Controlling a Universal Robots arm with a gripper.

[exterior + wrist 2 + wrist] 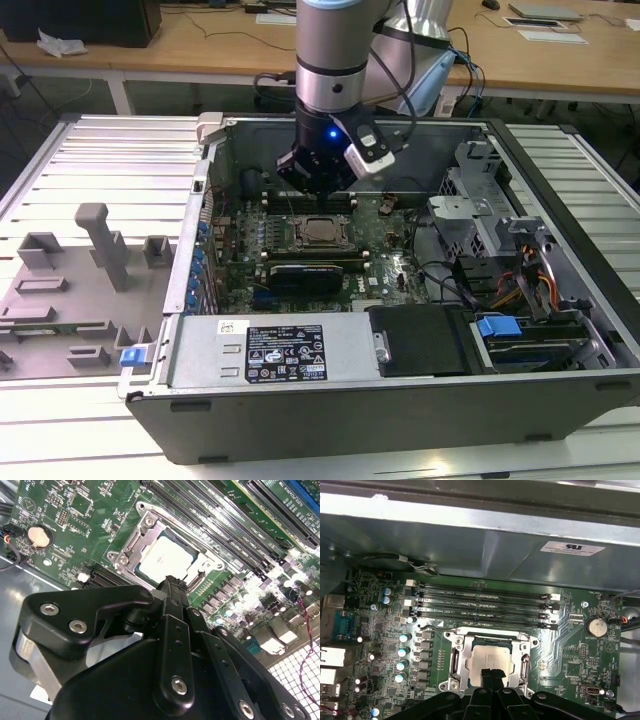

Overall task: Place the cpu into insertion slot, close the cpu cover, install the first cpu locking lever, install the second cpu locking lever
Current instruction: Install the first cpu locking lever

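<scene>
A grey sheet-metal computer case (300, 350) lies open on the ribbed bench (100, 160). On its green circuit board (570, 650), long black memory slots (480, 605) are ranged just beside the thin silver-grey cpu cover (462, 662). The cover is folded flat around the silvery-beige square cpu (490, 656), which is seated in the dark-rimmed insertion slot (487, 641). The black pincer (493, 674), fingers pressed together on nothing, is held over the cover's edge.

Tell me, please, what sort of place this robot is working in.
Most likely a robotics lab or workshop: an open grey metal computer case lies on a ribbed silver metal table, grey fixture blocks stand beside it, and wooden desks with cables run behind.
</scene>
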